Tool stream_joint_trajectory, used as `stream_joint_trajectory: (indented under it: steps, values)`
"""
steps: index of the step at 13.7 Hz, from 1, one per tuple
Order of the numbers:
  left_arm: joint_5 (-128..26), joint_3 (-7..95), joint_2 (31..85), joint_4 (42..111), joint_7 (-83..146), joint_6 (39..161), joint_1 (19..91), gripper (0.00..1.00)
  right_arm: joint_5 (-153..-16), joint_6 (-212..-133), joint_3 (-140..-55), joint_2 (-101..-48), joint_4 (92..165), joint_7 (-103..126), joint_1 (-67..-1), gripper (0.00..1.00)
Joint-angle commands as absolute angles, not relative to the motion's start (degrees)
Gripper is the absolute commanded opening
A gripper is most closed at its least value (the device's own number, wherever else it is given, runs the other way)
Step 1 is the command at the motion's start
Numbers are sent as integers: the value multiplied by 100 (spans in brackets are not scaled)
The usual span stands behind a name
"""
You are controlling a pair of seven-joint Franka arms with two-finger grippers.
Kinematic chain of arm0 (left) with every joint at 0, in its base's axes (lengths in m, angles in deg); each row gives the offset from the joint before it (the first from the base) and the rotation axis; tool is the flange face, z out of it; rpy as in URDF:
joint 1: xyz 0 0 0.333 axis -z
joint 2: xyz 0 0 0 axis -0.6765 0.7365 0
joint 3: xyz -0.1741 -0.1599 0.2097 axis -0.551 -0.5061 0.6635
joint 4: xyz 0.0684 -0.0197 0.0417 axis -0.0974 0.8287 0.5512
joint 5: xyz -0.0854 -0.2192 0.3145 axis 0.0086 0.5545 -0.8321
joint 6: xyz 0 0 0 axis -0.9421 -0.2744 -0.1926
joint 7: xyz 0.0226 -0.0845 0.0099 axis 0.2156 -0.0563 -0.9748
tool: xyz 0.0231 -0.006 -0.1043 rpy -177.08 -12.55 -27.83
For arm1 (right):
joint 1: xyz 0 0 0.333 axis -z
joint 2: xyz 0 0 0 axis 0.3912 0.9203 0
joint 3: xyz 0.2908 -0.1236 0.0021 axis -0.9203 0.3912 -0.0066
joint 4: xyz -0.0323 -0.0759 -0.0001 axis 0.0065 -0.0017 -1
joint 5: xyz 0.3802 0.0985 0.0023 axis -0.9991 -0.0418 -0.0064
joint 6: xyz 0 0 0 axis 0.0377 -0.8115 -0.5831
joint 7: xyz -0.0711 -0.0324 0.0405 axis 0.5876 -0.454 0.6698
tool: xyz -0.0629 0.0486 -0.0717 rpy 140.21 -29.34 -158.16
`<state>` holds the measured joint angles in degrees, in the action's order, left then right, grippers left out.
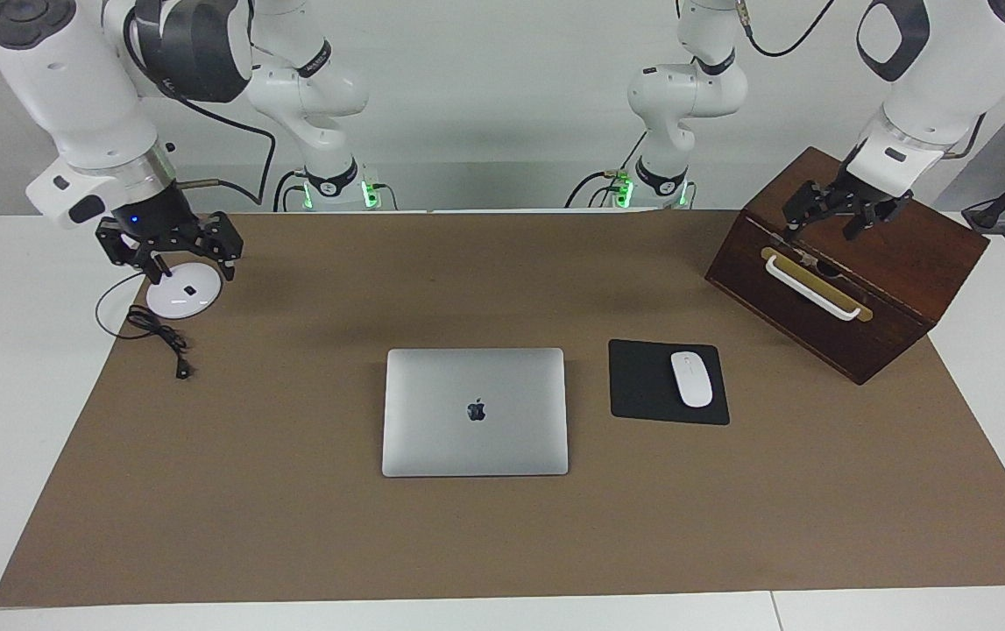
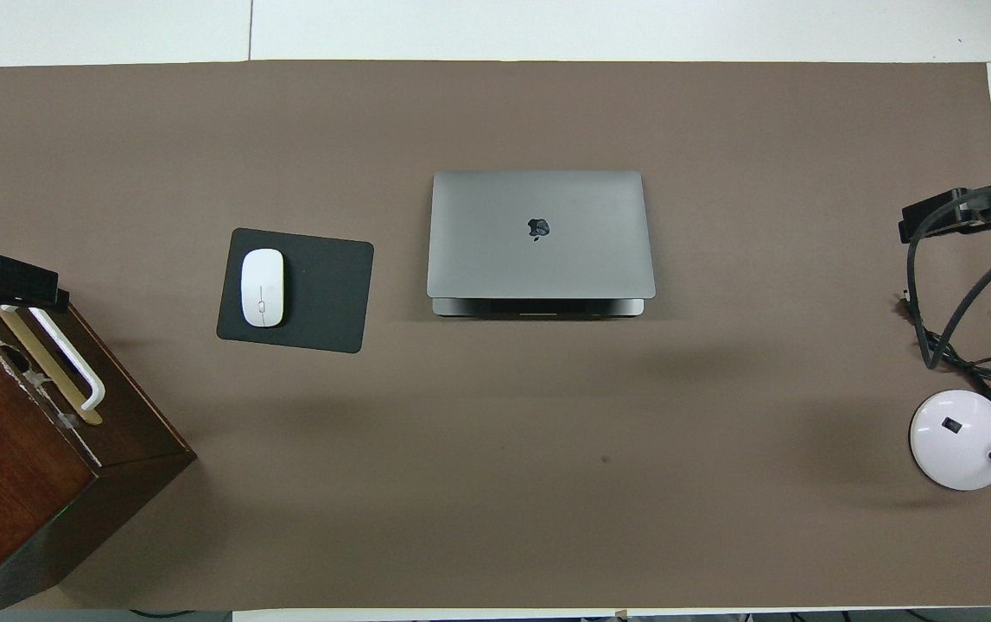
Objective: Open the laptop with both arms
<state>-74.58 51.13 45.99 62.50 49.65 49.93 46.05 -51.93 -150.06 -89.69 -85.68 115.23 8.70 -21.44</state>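
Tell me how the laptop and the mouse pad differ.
The laptop is silver-grey with a dark logo; the mouse pad is plain black. The laptop is larger and thicker. A white mouse sits on the mouse pad, while nothing rests on the laptop. Both lie flat on the brown mat, side by side.
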Motion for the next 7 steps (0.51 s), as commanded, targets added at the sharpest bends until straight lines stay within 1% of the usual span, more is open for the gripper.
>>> stream_joint_trajectory:
  steps: [1,3,4,7]
  values:
    - [-7531,5079,4387,6670,4874,5439,4679,93,-5325,-15080,-8977,-8531,11464,927,-2127,100]
    - [-7531,5070,4264,6960,4865,5652,4722,18,-5273,-15307,-8977,-8505,11481,866,-2136,100]
    - [-7531,5070,4185,7084,4882,5644,4723,0,-5255,-15413,-8986,-8479,11481,848,-2136,100]
    - [-7531,5070,4175,7076,4892,5653,4714,0,-5246,-15721,-9064,-8321,11464,498,-2197,100]
